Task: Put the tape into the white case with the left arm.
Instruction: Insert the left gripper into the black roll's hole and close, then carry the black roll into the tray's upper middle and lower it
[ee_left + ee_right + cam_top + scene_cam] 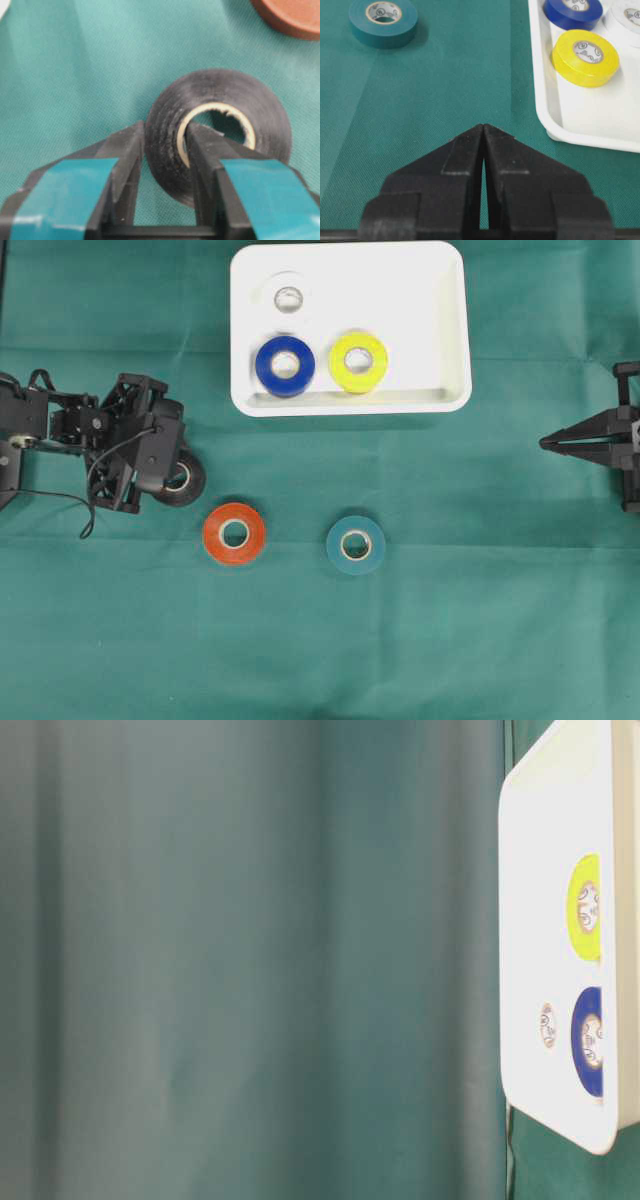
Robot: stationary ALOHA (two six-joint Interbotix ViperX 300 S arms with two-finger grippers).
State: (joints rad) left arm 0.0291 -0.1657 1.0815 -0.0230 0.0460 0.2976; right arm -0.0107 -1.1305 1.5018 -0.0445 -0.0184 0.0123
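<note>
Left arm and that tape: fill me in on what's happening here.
The left gripper has closed on the wall of a black tape roll, one finger through its core, one outside, at the left of the green cloth. The white case already holds white, blue and yellow rolls. An orange roll and a teal roll lie on the cloth. The right gripper sits shut and idle.

A green cloth-covered table (480, 640) carries the white case (449, 330), orange tape (235, 533), teal tape (356, 544) and black tape (186, 479).
</note>
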